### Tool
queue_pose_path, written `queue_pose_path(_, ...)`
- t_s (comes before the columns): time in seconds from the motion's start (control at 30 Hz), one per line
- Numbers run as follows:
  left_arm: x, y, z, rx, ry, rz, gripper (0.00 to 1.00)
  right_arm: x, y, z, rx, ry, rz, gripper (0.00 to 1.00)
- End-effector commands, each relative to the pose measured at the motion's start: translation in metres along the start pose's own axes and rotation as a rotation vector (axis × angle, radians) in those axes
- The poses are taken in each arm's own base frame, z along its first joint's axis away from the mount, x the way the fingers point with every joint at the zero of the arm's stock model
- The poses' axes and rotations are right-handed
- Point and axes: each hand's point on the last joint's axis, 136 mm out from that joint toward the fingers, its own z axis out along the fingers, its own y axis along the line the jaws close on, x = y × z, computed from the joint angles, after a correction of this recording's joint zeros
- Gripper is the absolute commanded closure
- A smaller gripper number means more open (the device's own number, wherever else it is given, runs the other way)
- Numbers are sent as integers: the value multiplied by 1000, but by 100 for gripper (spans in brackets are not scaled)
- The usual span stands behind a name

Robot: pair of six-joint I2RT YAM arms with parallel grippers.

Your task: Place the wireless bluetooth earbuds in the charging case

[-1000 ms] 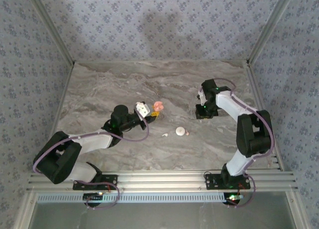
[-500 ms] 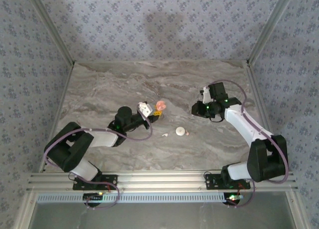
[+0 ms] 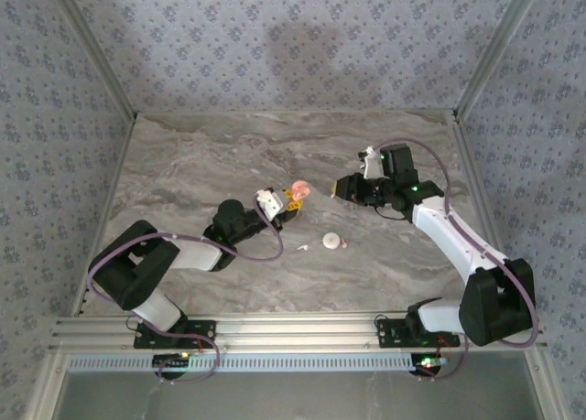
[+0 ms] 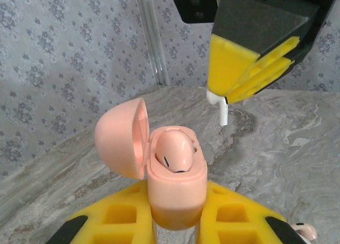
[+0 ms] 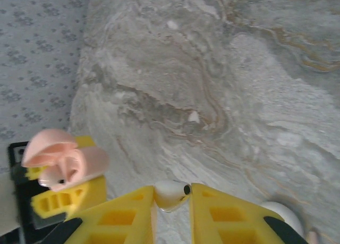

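- While I watch from above, left gripper (image 3: 289, 203) clamps the case (image 3: 298, 189); right gripper (image 3: 341, 189) sits just right of it.
- Left wrist: case stands open; earbud (image 4: 219, 104) hangs stem-down, up and right of its mouth.
- Right wrist: fingers pinch the earbud; case lies lower left.

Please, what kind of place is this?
Probably a robot test booth, not a home: left arm and right arm bolted to a metal rail, a marble-look table, patterned panels on three sides.
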Motion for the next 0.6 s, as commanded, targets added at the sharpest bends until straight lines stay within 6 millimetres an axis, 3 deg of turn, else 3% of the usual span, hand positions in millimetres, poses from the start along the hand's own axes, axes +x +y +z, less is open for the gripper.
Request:
queue_pose_path(0.0,-15,3,-1,-32,-72,51,90,-17,42,-12,-111,-59,-44,78)
queue_pose_path(0.3,-19,4,-2,-48,-90,54,90,-15,73,-16,-200,-124,-69,78)
queue_pose_path(0.57,-24,5,-4,-57,-103,51,90,-18,82,-14,-214,-146,-92,77)
